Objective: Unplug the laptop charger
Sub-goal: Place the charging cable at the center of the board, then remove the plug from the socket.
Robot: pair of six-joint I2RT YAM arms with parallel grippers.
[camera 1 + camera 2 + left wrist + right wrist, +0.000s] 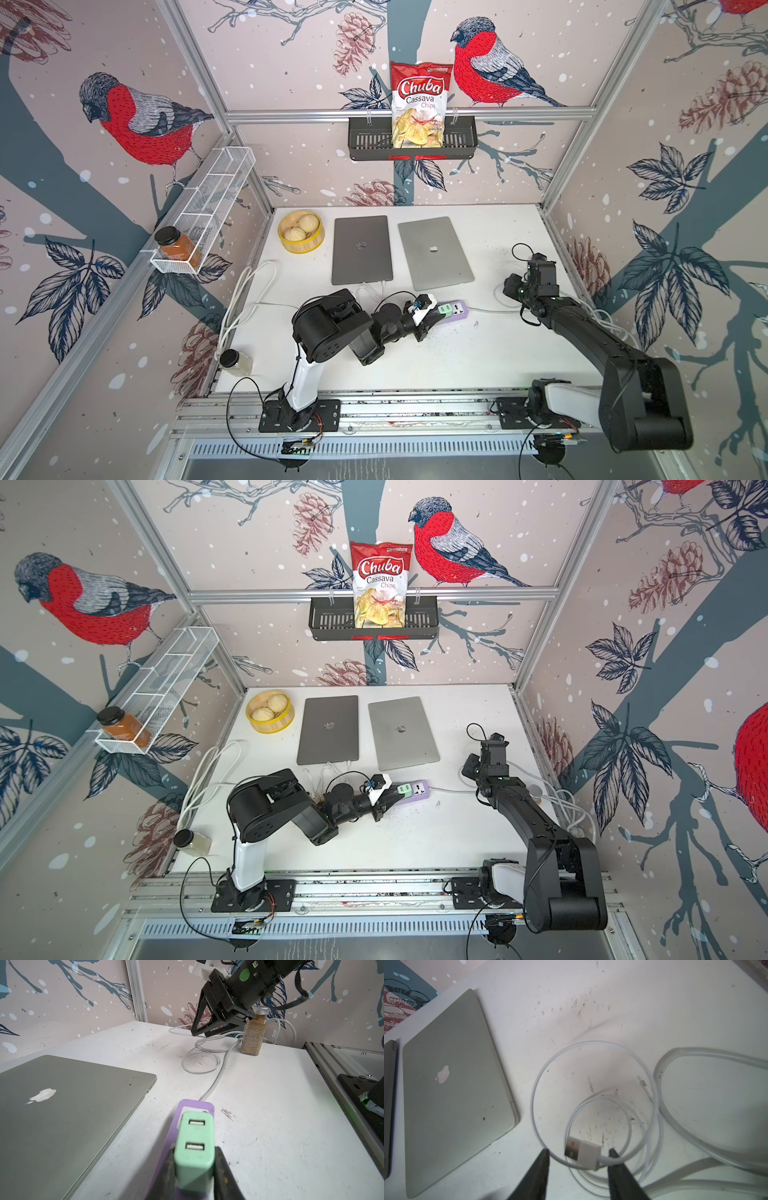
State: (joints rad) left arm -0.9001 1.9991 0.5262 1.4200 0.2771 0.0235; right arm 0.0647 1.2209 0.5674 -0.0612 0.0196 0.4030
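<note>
left gripper (194, 1149) clenched on mint-green charger (194, 1132): smooth rounded plastic block, two USB slots, seated in purple power strip (196, 1103) on scuffed white table (270, 1115). right gripper (579, 1150) spread, gripping nothing; flat white USB plug (588, 1154) of thin coiled cable (532, 1103) sits between its jaws. matte silver laptop (456, 1095) shut, apple logo. chip bag (419, 104) reads "Chuba Cassava Chips"

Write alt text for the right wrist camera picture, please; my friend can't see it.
The right tool stands open, its two black fingers either side of a white USB plug that is in the air above the white table, at the end of a loosely coiled thin white cable. A closed silver laptop lies to one side; a thicker white cable loops on the other.
</note>
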